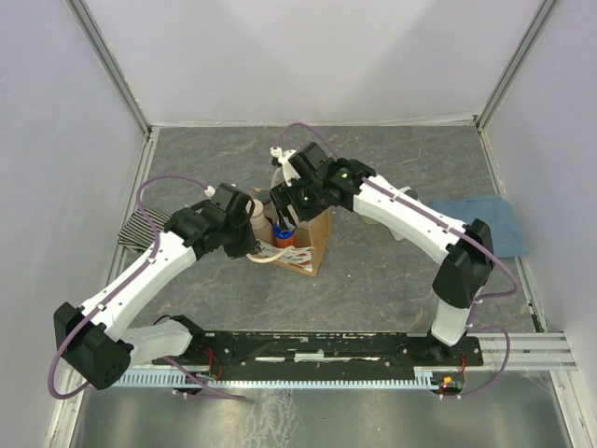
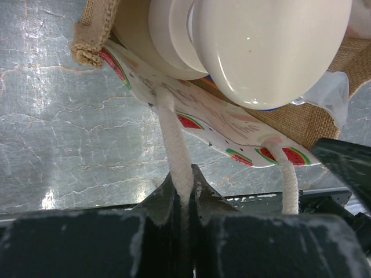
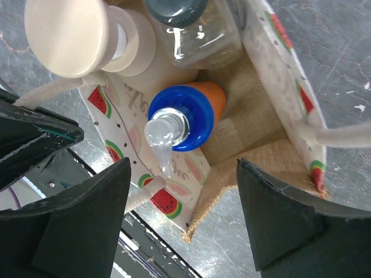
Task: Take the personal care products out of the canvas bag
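The canvas bag (image 1: 312, 247) stands mid-table, tan burlap with a watermelon-printed white panel (image 2: 214, 124). My left gripper (image 2: 184, 185) is shut on one cream loop handle (image 2: 174, 145) at the bag's left side (image 1: 252, 238). My right gripper (image 3: 182, 197) is open above the bag's mouth (image 1: 284, 201), its jaws wide over the blue-capped bottle. Inside the bag stand a blue-and-orange bottle (image 3: 191, 116) with a blue cap and clear pump, a pale bottle with a cream cap (image 3: 66, 35) and a clear bottle with a dark cap (image 3: 194, 26). The cream cap fills the top of the left wrist view (image 2: 261, 46).
A folded blue cloth (image 1: 490, 224) lies at the right wall. A black-and-white striped cloth (image 1: 140, 229) lies at the left wall. A white cable clip (image 1: 277, 154) shows behind the right wrist. The mounting rail (image 1: 326, 350) runs along the near edge.
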`<state>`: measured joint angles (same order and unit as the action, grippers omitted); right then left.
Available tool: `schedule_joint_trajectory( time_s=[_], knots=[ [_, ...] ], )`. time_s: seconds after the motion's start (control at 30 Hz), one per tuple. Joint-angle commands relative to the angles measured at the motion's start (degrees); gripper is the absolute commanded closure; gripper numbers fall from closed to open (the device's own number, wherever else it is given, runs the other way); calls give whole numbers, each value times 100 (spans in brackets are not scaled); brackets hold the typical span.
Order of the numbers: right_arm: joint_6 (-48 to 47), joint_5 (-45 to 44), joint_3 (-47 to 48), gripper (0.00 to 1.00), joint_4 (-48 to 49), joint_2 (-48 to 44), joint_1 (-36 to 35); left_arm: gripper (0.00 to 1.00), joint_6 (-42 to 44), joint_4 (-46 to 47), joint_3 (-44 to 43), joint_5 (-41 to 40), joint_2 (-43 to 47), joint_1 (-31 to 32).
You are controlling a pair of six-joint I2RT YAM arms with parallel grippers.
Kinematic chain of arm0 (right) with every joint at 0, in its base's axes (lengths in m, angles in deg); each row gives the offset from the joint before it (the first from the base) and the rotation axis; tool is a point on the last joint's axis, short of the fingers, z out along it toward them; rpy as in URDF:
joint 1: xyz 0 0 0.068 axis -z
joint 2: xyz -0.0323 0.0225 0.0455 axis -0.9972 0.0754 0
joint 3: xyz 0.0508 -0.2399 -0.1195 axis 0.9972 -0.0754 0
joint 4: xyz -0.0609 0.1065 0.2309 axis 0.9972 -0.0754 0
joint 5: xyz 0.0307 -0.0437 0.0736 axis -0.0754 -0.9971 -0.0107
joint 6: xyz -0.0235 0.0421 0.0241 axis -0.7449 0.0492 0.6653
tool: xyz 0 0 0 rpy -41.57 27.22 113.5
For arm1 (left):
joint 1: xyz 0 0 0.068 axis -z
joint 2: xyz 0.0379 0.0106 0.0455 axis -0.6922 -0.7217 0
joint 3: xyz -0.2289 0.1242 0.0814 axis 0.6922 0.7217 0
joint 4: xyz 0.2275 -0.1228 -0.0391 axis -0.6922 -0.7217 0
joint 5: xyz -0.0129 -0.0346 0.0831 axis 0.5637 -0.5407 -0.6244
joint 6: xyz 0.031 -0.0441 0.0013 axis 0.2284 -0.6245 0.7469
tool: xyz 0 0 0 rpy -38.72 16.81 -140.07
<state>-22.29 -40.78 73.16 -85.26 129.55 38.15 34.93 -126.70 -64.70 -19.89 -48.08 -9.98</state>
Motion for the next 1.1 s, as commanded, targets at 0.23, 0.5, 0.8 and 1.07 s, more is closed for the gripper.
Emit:
schedule_joint_trajectory(
  time_s=[0.23, 0.5, 0.8, 1.07],
  knots=[
    [-368, -160, 83, 21, 342, 880, -355, 97, 122, 14, -160, -69, 115, -7],
    [-348, -659, 58, 45, 602, 738, -405, 97, 122, -98, -257, -147, 179, -7],
    [-468, -1446, 656, 50, 196, -311, -406, 97, 122, -199, -238, -243, 280, -7],
    [-735, -2401, 1183, 48, -489, -1222, -349, 97, 116, -200, -172, -268, 302, -12]
  ],
)
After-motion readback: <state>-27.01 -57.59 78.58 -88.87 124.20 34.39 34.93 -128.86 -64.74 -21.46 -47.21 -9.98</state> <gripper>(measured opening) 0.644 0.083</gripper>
